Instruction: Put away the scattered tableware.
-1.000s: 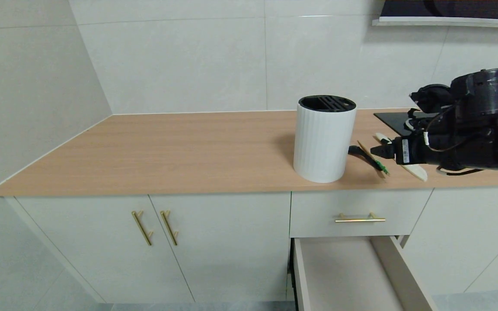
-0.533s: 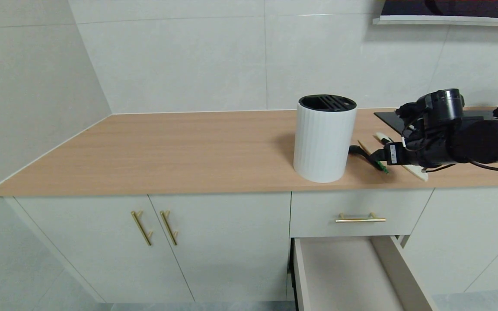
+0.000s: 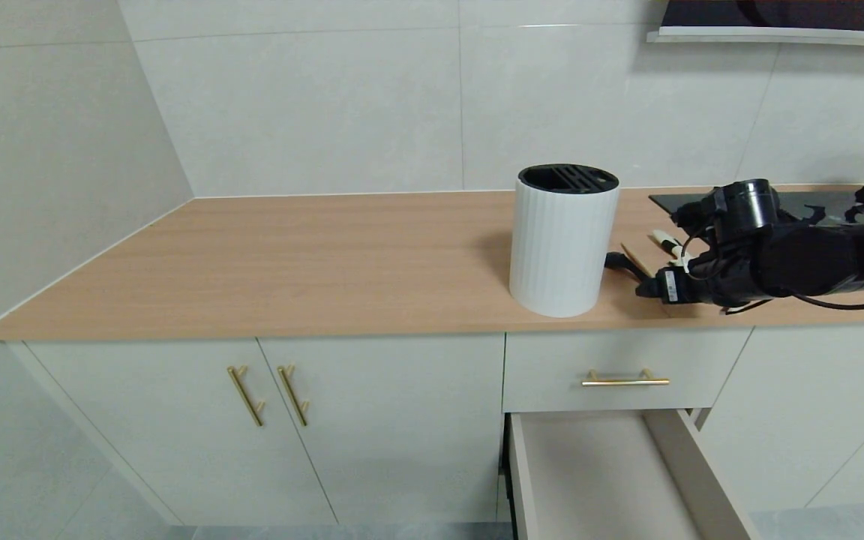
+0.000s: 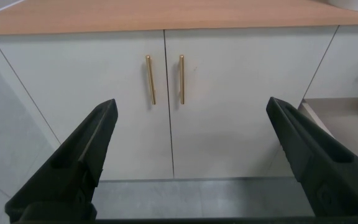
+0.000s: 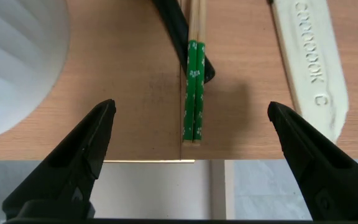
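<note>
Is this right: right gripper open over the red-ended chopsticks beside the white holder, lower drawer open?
Not quite. The chopsticks have green ends, not red, as the right wrist view shows. The rest stands: the right gripper is open over them beside the white holder, and the lower drawer is open.

I find the white holder (image 3: 563, 240) close beside the chopsticks (image 5: 194, 93), pale spatula (image 5: 312, 68) near their other side, strips of bare worktop (image 5: 129, 93) between
</note>
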